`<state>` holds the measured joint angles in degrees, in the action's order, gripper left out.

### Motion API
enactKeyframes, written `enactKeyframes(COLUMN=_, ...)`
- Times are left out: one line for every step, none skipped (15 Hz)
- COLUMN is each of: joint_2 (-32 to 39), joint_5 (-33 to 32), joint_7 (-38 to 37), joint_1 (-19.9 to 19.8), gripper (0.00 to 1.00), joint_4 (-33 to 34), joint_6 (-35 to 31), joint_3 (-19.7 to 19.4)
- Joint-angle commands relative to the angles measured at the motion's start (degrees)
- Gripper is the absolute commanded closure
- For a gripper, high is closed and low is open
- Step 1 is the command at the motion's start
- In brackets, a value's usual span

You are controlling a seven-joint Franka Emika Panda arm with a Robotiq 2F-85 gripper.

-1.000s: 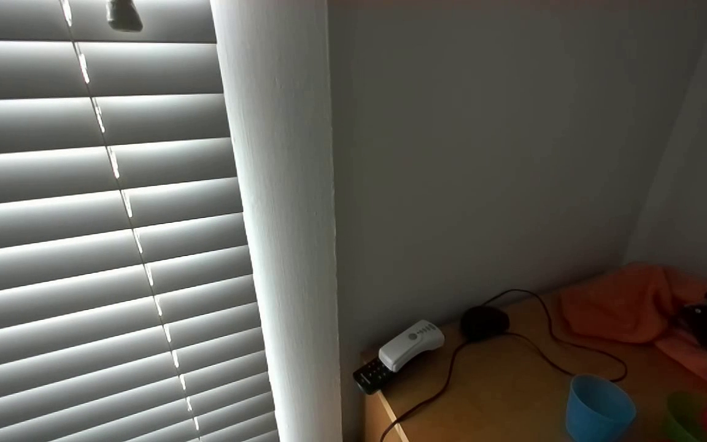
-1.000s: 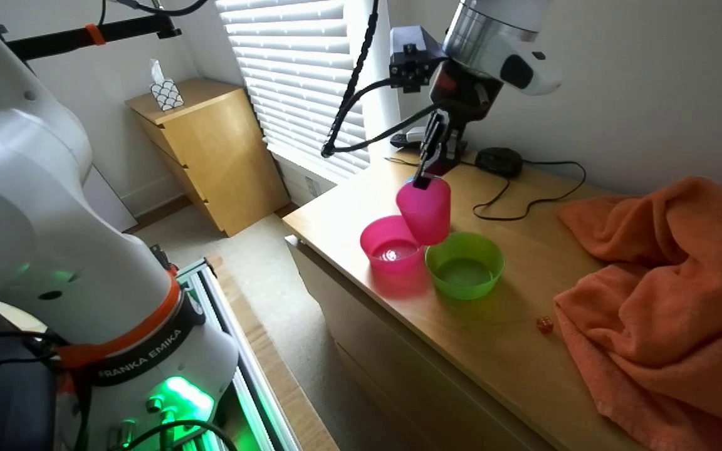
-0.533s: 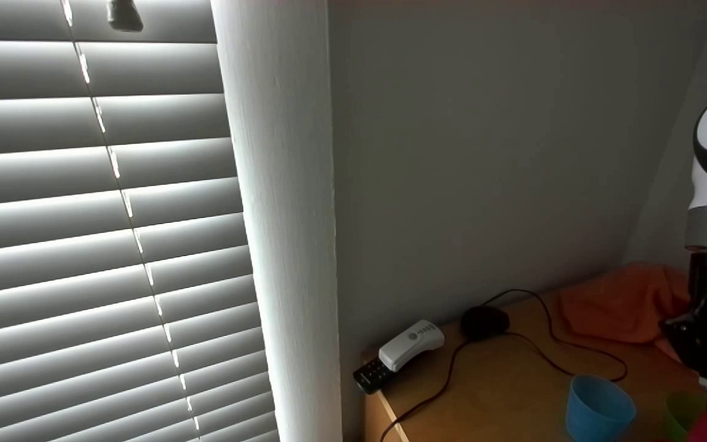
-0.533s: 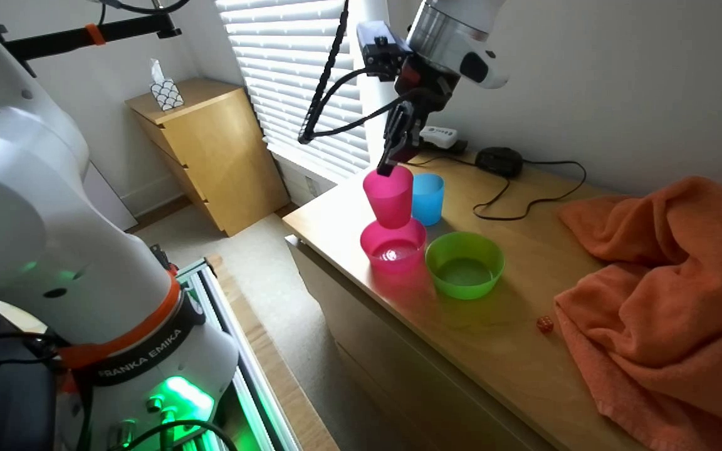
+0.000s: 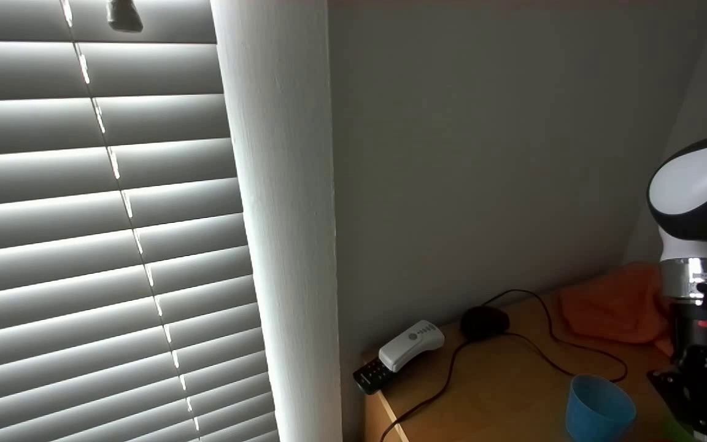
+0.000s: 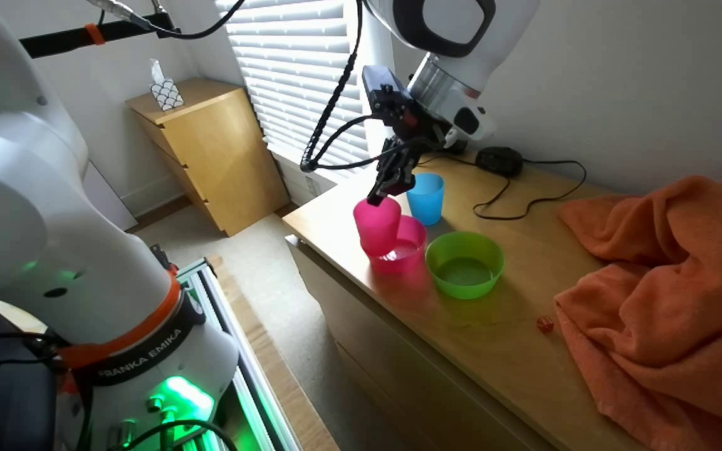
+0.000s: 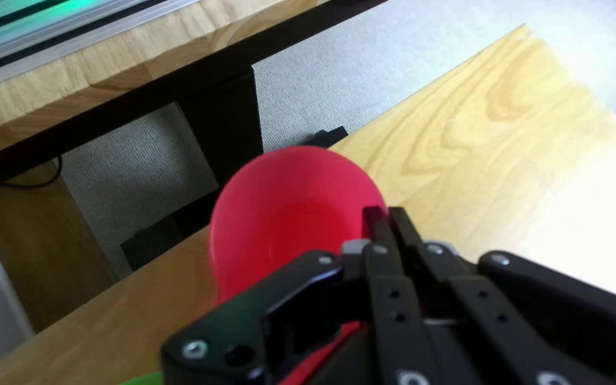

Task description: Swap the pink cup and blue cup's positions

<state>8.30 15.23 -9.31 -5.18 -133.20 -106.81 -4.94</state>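
Observation:
The pink cup (image 6: 376,230) hangs from my gripper (image 6: 376,196), upright or nearly so, in front of and partly over the pink bowl (image 6: 412,247). In the wrist view my gripper (image 7: 384,210) is shut on the rim of the pink cup (image 7: 292,198), one finger inside and one outside. The cup's base is clear of the table. The blue cup (image 6: 426,199) stands upright on the table behind the pink bowl; it also shows in an exterior view (image 5: 599,410). The pink cup is out of view there.
A green bowl (image 6: 465,266) sits right of the pink bowl. An orange cloth (image 6: 680,300) and a small red die (image 6: 544,324) lie farther right. A black device with a cable (image 6: 499,161) and remotes (image 5: 412,345) lie by the wall. The table's front edge (image 6: 361,285) is near.
My gripper has carried the pink cup away from in front of the blue cup, toward the table's front edge, and then lowered it partly over the pink bowl. The blue cup has come back into view.

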Motion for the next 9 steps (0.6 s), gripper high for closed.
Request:
enactKeyframes(joint_2=2.8, joint_5=0.5, joint_7=0.6, joint_1=-0.1, gripper=0.99, joint_4=1.4, joint_6=0.2, joint_3=-0.1)
enactKeyframes(joint_2=3.3, joint_5=0.3, joint_7=0.3, joint_1=-0.1, gripper=0.99, joint_4=1.7, joint_6=0.2, joint_3=-0.2)
enactKeyframes(joint_2=3.6, joint_5=0.3, joint_7=0.2, joint_1=-0.1, gripper=0.99, joint_4=1.9, joint_6=0.1, joint_3=-0.2)
enactKeyframes(joint_2=3.9, joint_5=0.1, joint_7=-0.1, joint_1=-0.1, gripper=0.99, joint_4=2.1, joint_6=0.1, joint_3=-0.2)
enactKeyframes(joint_2=4.1, joint_5=0.0, joint_7=-0.4, joint_1=0.0, gripper=0.99, joint_4=2.2, joint_6=-0.1, joint_3=-0.3)
enactKeyframes(joint_2=4.1, joint_5=-0.5, joint_7=-1.1, joint_1=0.1, gripper=0.7, joint_4=2.2, joint_6=-0.6, joint_3=-0.3)
enactKeyframes(joint_2=4.1, joint_5=-0.3, joint_7=-1.1, joint_1=0.1, gripper=0.69, joint_4=2.3, joint_6=-0.5, joint_3=-0.3)
enactKeyframes(joint_2=3.7, joint_5=0.0, joint_7=-1.0, joint_1=0.1, gripper=0.63, joint_4=2.3, joint_6=-0.3, joint_3=-0.2)
enactKeyframes(joint_2=3.3, joint_5=0.0, joint_7=-0.8, joint_1=0.2, gripper=0.56, joint_4=2.3, joint_6=-0.3, joint_3=-0.1)
